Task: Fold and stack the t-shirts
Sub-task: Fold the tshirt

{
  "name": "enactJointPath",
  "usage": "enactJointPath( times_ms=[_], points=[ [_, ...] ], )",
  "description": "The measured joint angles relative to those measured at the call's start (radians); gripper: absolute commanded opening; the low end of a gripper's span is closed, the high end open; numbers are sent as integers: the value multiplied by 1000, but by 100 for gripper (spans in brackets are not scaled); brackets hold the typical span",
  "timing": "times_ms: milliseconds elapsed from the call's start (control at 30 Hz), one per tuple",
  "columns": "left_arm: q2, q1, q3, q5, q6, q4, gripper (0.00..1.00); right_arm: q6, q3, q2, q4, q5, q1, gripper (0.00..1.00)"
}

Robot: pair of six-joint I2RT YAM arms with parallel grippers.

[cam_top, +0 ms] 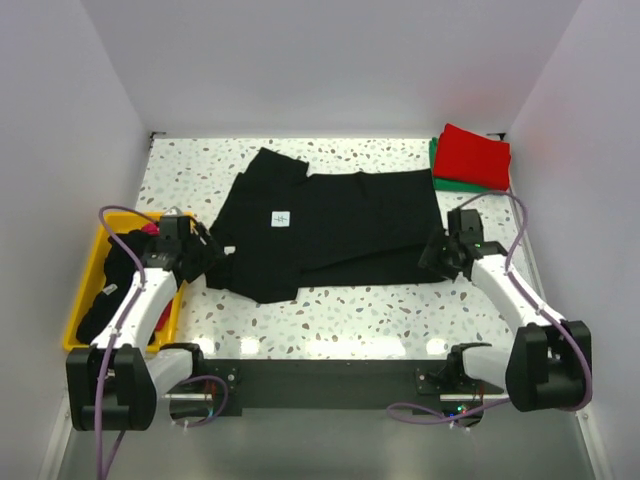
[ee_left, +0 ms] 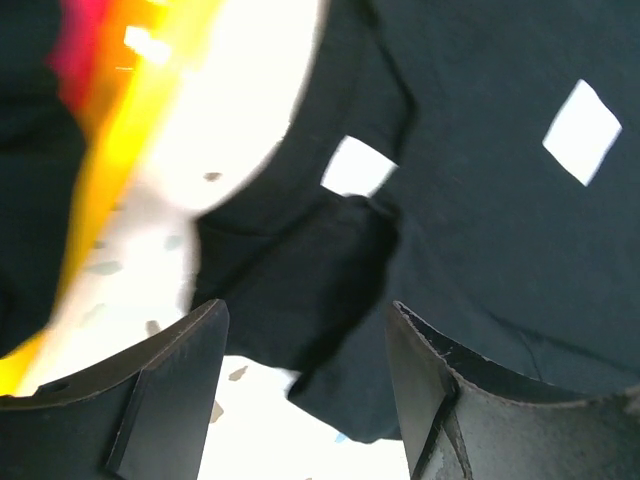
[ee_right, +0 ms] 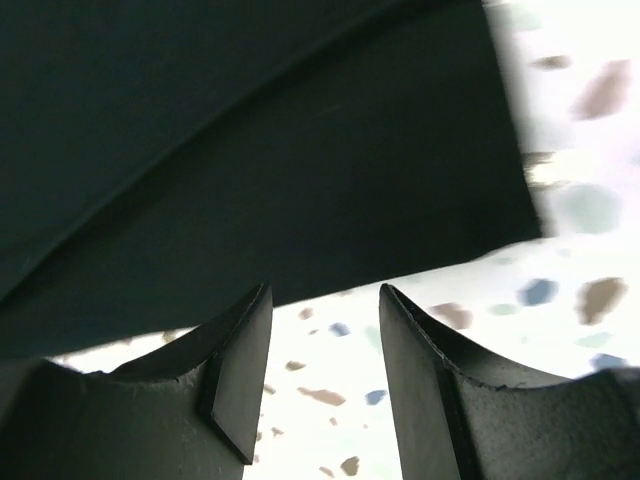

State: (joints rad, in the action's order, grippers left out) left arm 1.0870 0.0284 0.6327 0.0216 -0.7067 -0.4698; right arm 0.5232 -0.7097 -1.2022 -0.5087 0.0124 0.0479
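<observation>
A black t-shirt (cam_top: 330,225) lies spread out on the speckled table, its white neck label (cam_top: 281,219) facing up. At the shirt's near left corner my left gripper (cam_top: 214,255) stands open; in the left wrist view the black cloth (ee_left: 330,290) lies loose between and beyond the left gripper (ee_left: 305,320) fingers. My right gripper (cam_top: 440,255) is open at the shirt's near right corner, and in the right wrist view the right gripper (ee_right: 325,300) has only bare table between its fingers, the hem (ee_right: 300,200) just ahead. A folded red t-shirt (cam_top: 473,155) lies on a green one (cam_top: 440,180) at the back right.
A yellow bin (cam_top: 84,300) at the left edge holds dark and pink cloth (cam_top: 150,229), beside my left arm. White walls close in the table on three sides. The dark base rail (cam_top: 320,375) runs along the near edge.
</observation>
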Motion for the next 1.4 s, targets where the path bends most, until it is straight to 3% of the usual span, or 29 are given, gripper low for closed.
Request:
enactJointPath(
  times_ms=[267,600,867,1100,1167,1400],
  points=[
    [11,-143,-3,-43,21,48,70,75,-1,19,77,-39,280,51],
    [64,-173,-40,-40,17,72,65,205,-6,-140,288,-52,680,50],
    [73,-175,-76,-49,14,98,59,251,-111,-352,432,-47,871,50],
    [73,-175,-98,-70,15,119,47,272,-203,-523,543,-27,962,49],
    [73,-175,-105,-74,15,123,44,281,-216,-559,557,-23,973,45],
    [73,-175,-107,-90,19,130,29,303,-234,-581,573,-3,978,17]
  ],
)
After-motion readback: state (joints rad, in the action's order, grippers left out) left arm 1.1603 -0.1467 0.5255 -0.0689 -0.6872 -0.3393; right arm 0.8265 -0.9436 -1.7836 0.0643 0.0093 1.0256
